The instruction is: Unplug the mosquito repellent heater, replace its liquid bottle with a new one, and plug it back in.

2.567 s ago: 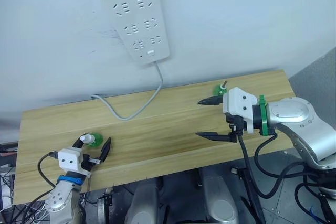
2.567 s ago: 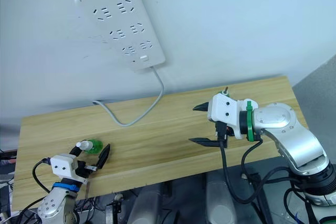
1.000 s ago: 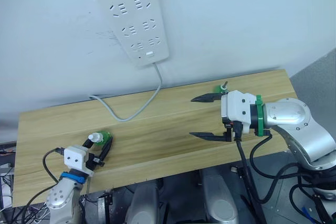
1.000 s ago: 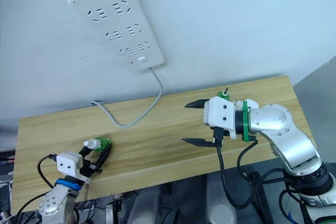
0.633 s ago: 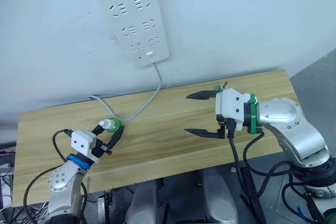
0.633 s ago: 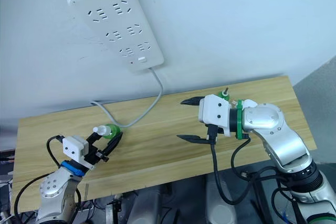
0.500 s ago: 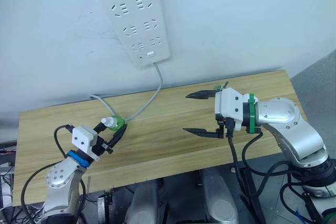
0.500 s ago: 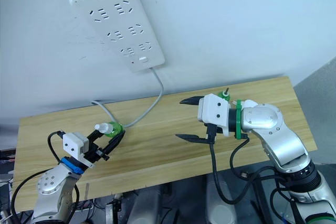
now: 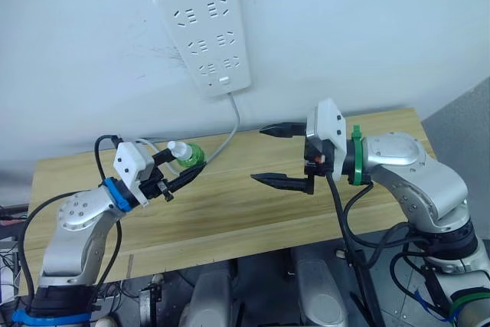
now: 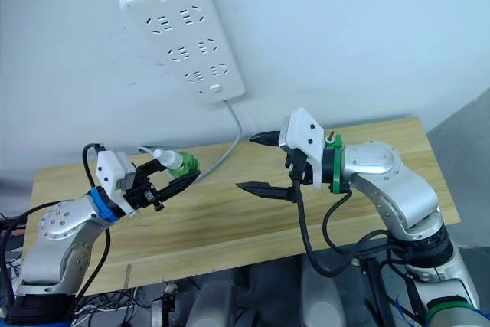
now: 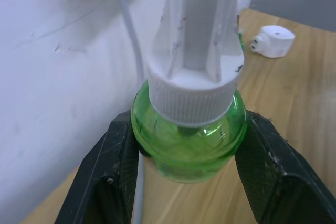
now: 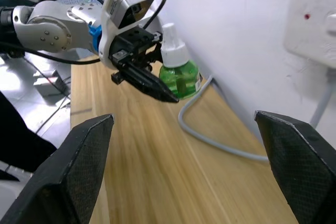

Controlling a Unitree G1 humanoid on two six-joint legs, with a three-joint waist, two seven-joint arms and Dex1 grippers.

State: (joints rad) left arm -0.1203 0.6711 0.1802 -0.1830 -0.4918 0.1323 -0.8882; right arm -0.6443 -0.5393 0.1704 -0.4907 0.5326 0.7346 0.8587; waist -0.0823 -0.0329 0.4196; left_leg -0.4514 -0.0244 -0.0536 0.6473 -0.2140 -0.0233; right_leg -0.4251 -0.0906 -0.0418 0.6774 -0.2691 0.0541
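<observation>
Left wrist view, left hand (image 11: 186, 177) clamped on green liquid bottle (image 11: 188, 137) with white cap, no label readable, white mosquito repellent heater (image 11: 273, 41) lying on table (image 11: 294, 93) beyond bottle, right hand (image 9: 269, 155) wide open, empty, facing bottle

Two bottles (image 11: 188, 129), one heater (image 11: 271, 41), one power strip (image 9: 202, 28)

A green bottle (image 9: 188, 153) with a white cap is held between the two black fingers of the left tool (image 9: 178, 168), raised above the wooden table (image 9: 230, 212). The right tool (image 9: 272, 155) is seen well apart from it, with its fingers spread wide and nothing between them, pointed toward the left tool. A white power strip (image 9: 203, 27) is fixed on the wall above both tools, and its grey cable (image 9: 227, 134) hangs down just behind the bottle.
</observation>
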